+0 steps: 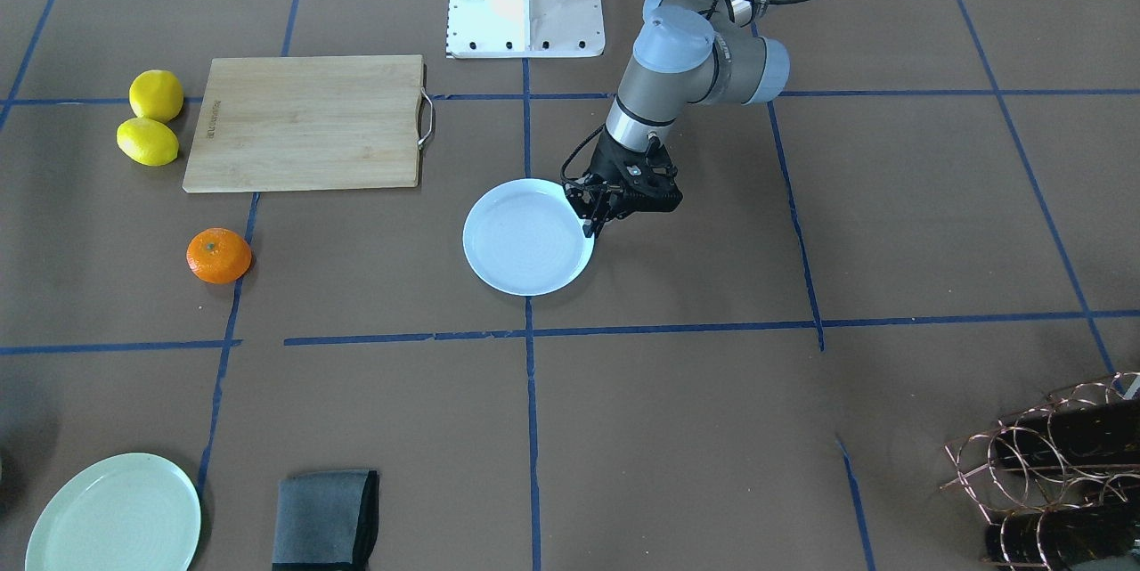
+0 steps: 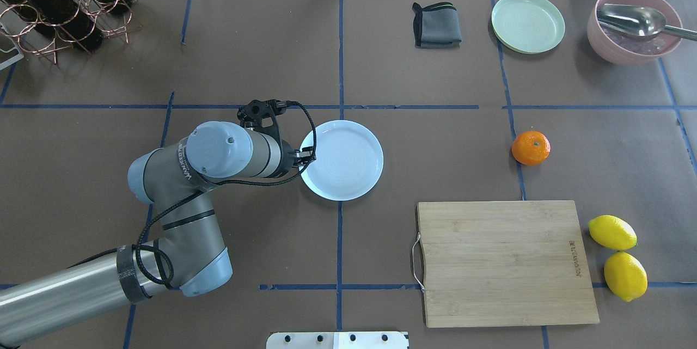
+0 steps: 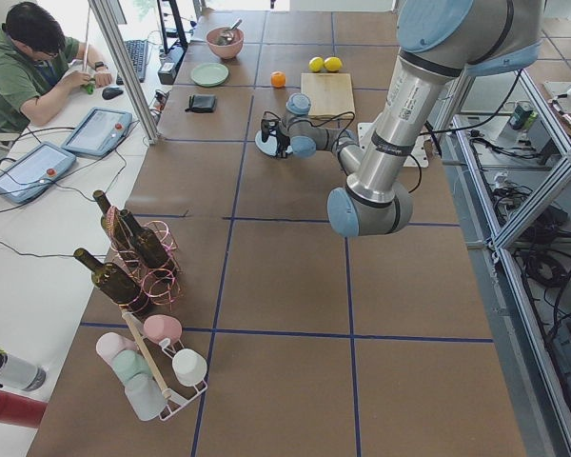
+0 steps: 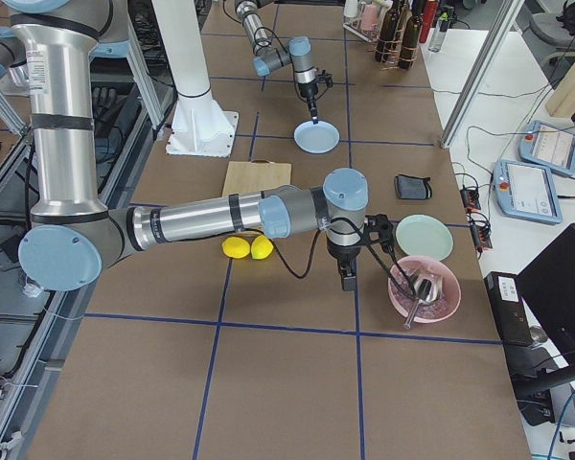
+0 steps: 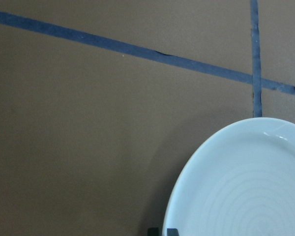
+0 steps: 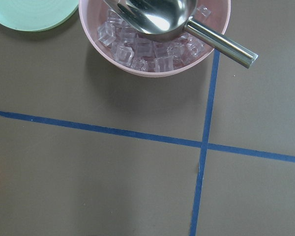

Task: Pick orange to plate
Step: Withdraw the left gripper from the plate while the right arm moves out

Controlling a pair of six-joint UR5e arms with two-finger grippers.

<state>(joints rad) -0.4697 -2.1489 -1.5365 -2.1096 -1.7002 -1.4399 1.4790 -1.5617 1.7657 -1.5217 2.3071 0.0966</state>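
Plate [image 1: 525,237] rim meets left claw [image 1: 590,222], jaws nearly shut.

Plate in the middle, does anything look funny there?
A bit. The left claw sits at the rim of the plate, though the orange lies far off on the table. Nothing looks spilled or broken.
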